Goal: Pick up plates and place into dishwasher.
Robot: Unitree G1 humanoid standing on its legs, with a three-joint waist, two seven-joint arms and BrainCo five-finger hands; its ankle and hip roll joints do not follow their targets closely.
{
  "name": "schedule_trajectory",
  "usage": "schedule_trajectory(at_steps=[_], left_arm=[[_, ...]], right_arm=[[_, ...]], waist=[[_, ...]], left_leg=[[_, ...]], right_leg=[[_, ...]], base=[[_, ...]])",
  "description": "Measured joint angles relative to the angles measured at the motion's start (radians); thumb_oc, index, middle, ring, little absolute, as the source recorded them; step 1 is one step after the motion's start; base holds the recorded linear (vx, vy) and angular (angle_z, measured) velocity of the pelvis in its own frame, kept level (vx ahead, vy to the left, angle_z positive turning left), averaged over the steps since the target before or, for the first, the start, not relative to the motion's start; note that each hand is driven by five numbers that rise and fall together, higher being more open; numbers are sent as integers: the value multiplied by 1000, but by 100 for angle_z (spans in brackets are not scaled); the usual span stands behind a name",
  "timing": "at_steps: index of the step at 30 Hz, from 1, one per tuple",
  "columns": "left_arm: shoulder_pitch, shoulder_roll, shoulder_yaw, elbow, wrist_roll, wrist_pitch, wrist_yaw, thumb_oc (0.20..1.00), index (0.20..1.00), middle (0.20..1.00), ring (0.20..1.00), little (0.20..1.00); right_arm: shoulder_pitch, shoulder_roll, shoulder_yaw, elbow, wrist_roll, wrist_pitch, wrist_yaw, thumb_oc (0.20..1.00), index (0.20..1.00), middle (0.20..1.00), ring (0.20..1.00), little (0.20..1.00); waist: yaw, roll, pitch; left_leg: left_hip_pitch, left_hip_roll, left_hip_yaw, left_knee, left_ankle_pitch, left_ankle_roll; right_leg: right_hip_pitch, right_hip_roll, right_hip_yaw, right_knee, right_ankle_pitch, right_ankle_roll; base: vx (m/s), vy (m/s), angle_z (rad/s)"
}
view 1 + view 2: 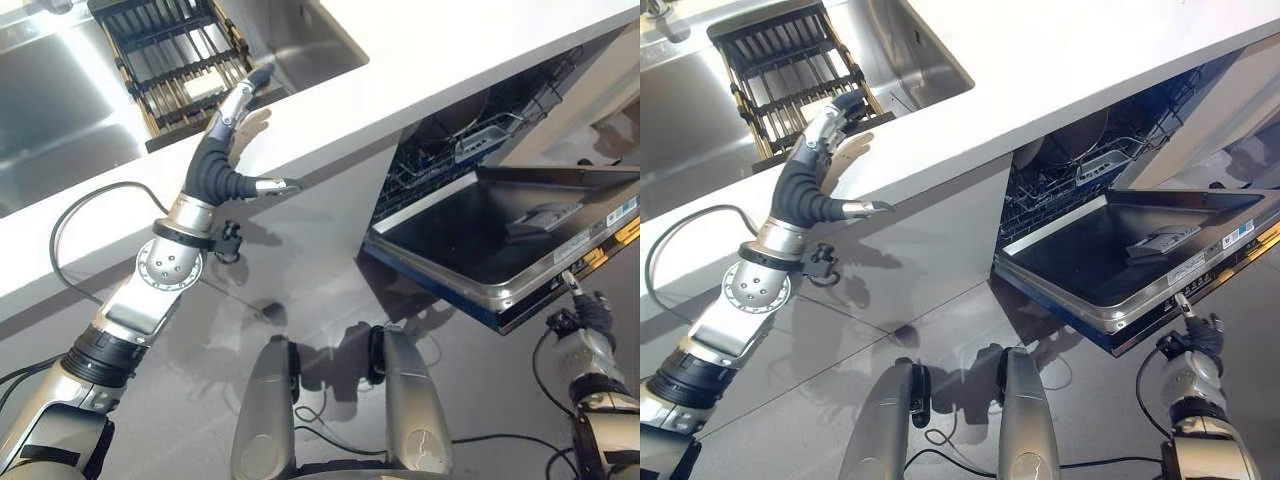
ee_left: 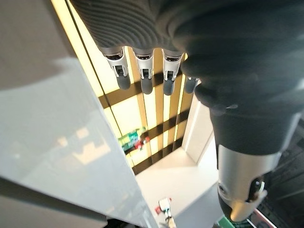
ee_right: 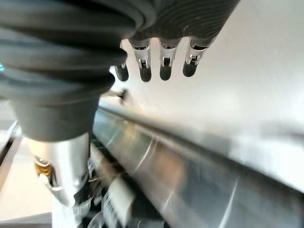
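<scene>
My left hand (image 1: 222,165) is raised at the front edge of the white counter (image 1: 450,60). Its straight fingers (image 2: 145,71) reach over the edge toward a black dish rack (image 1: 175,55) in the sink, thumb (image 2: 242,190) held out to the side, holding nothing. The dishwasher door (image 1: 1110,250) hangs open to the right, and behind it the lower rack (image 1: 1070,160) holds a round grey dish (image 1: 1080,135). Low at the right, my right hand (image 1: 1195,340) is open just under the door's front edge (image 3: 190,156), its fingers (image 3: 164,61) straight and empty.
A steel sink (image 1: 50,100) fills the upper left, with a deeper basin (image 1: 300,35) beside the rack. The grey cabinet front (image 1: 930,250) stands between my left arm and the dishwasher. Grey floor (image 1: 330,290) lies below.
</scene>
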State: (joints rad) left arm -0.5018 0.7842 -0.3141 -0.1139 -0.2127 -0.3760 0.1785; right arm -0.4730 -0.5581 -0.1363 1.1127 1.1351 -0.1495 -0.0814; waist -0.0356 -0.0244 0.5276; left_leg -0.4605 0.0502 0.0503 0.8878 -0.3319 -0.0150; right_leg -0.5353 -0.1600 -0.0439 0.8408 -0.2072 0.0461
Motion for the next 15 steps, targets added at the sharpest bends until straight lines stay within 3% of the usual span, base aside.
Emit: schedule_trajectory(at_steps=[6, 10, 15], left_arm=[[-15, 1, -11, 39, -20, -4, -53, 1000, 1000, 1000, 1000, 1000], [-16, 1, -10, 58, -43, -4, -85, 1000, 1000, 1000, 1000, 1000], [-3, 2, -6, 65, -54, -19, -109, 1000, 1000, 1000, 1000, 1000]], right_arm=[[-3, -2, -10, 68, 258, -3, 227, 1000, 1000, 1000, 1000, 1000], [-3, -19, 32, 61, 314, 20, 307, 1000, 1000, 1000, 1000, 1000], [-3, -18, 87, -34, 370, 23, 337, 1000, 1000, 1000, 1000, 1000]], waist=[[-2, 24, 1], [-3, 35, 2], [-3, 37, 3]], left_leg=[[15, -3, -1, -7, -2, -4], [13, -15, -24, -12, -5, -9], [10, -36, -66, -29, -5, -9]], right_leg=[[8, -2, -1, 2, 0, -4], [3, -3, -10, 3, 0, -10], [-13, -2, -30, -4, -3, -14]], base=[[-16, -33, -6], [-21, -24, -16], [0, -29, -18]])
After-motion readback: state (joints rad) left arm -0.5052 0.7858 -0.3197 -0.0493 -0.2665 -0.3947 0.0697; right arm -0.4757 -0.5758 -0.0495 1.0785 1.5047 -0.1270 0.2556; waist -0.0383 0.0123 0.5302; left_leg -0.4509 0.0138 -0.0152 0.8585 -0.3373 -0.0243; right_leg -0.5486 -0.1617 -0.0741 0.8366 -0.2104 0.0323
